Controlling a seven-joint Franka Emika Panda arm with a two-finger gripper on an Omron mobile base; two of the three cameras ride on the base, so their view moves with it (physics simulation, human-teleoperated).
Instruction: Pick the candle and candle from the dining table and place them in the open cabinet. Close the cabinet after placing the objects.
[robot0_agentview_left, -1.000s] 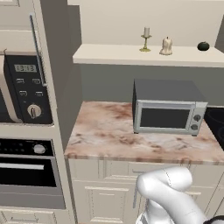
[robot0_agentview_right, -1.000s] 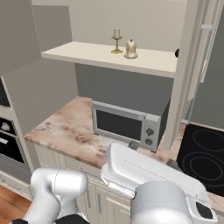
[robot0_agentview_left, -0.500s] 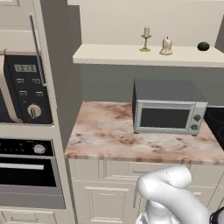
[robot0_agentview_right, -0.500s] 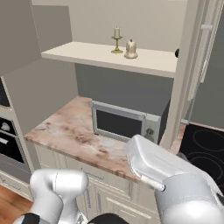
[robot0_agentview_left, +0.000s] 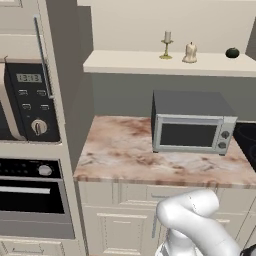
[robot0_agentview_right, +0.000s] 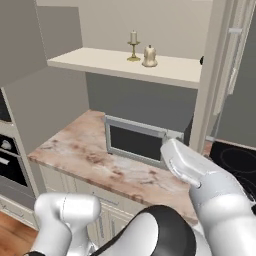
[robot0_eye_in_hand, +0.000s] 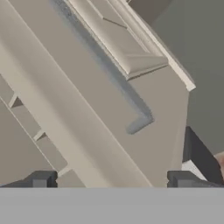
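Observation:
Both candles stand on the cream shelf (robot0_agentview_left: 145, 62) (robot0_agentview_right: 100, 61) of the open cabinet. The candle on the slim brass candlestick (robot0_agentview_left: 167, 43) (robot0_agentview_right: 133, 46) is on the left, and the stubby candle (robot0_agentview_left: 190, 52) (robot0_agentview_right: 149, 56) is just right of it. In the hand view my gripper (robot0_eye_in_hand: 112, 180) is open, its tips wide apart with nothing between them. It faces a cream raised-panel cabinet door (robot0_eye_in_hand: 144, 100) with a long grey bar handle (robot0_eye_in_hand: 103, 65). That door (robot0_agentview_right: 220, 75) stands at the shelf's right end, with my forearm (robot0_agentview_right: 200, 175) below it. The dining table is out of view.
A silver toaster oven (robot0_agentview_left: 191, 123) (robot0_agentview_right: 135, 142) sits on a pink-brown marbled counter (robot0_agentview_left: 117, 150) under the shelf. A small dark round thing (robot0_agentview_left: 232, 52) rests at the shelf's right end. A wall oven stack (robot0_agentview_left: 30, 150) is at left, a black hob (robot0_agentview_right: 237, 160) at right.
In the right base view my forearm has swung from low centre up and to the right, toward the cabinet door. The candles have not moved.

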